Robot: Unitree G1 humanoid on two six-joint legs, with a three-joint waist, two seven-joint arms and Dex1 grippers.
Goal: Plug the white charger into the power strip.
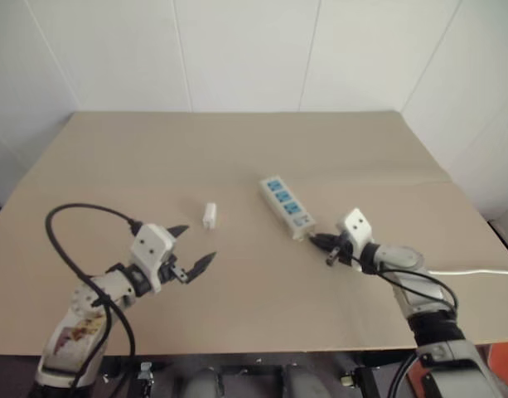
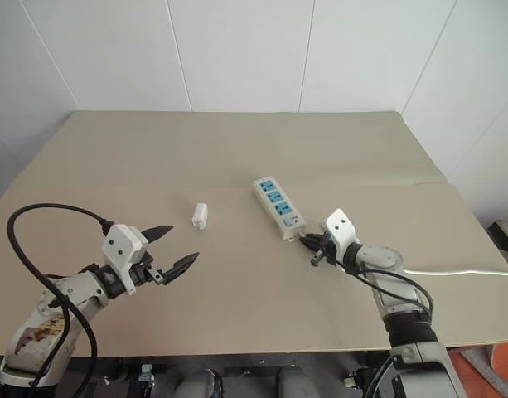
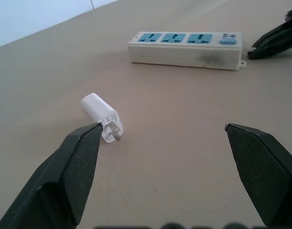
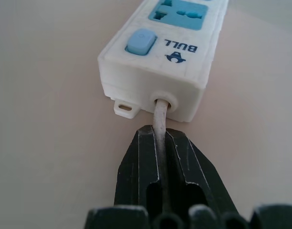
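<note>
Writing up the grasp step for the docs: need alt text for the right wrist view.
The right end effector is shut on the white cable just where it leaves the end of the power strip. The strip lies on a tan table, showing a blue switch at the near end and part of one blue socket beyond.

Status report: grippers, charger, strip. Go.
Left gripper open, empty, short of the white charger lying on the table. Right gripper shut on the cable at the power strip switch end. Nothing between charger and strip.
</note>
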